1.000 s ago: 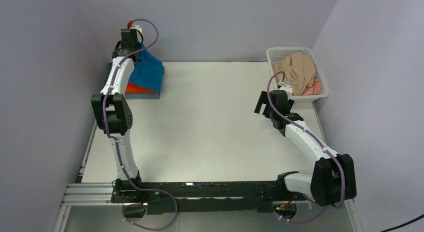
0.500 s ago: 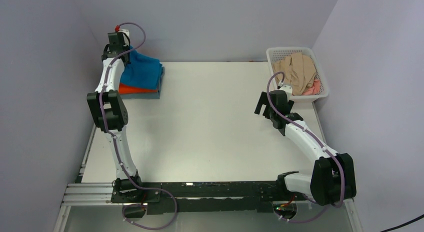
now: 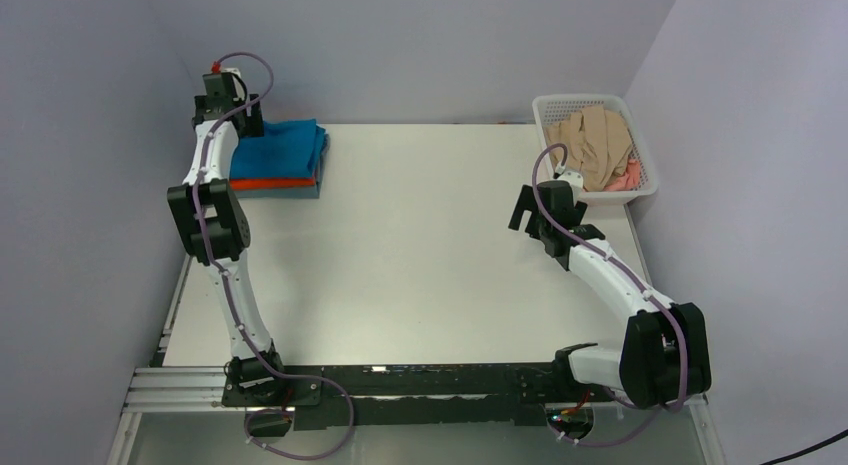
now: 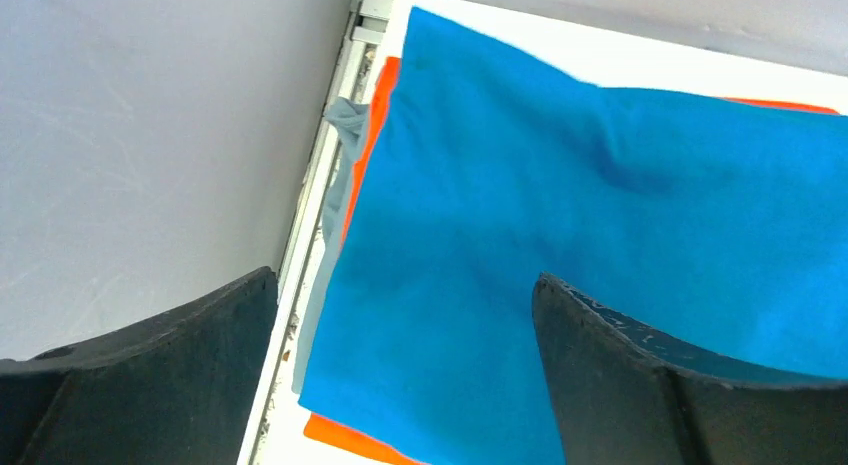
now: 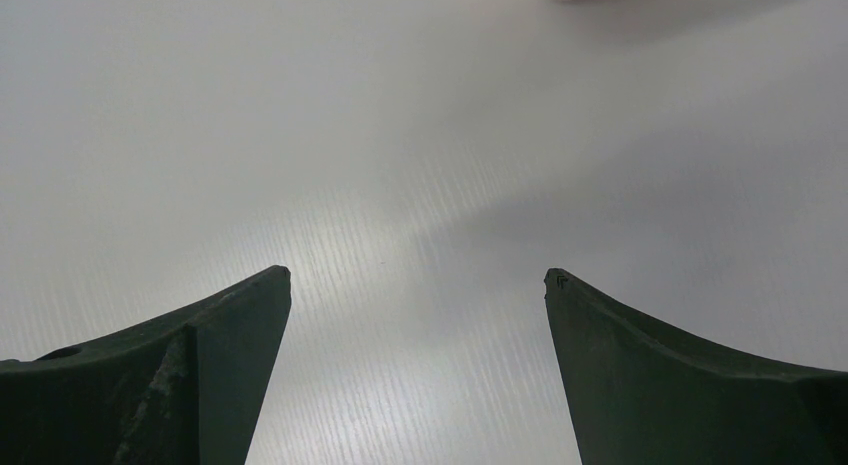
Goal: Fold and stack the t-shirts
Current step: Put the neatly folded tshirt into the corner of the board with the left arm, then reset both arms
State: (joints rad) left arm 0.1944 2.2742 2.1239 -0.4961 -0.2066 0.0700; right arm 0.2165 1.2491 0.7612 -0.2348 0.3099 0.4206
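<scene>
The teal-blue t-shirt lies folded on the orange t-shirt in the upper-left corner of the table, close to its left edge. The left end effector hangs released above the stack. The right end effector, also released, hovers over bare table at centre right.

A white desk lies in the middle, matte and faintly ribbed. A white plastic lattice basket sits on the desk's far right corner. Pale lilac walls enclose 3 sides of the desk. An aluminium rail runs along its near edge.
</scene>
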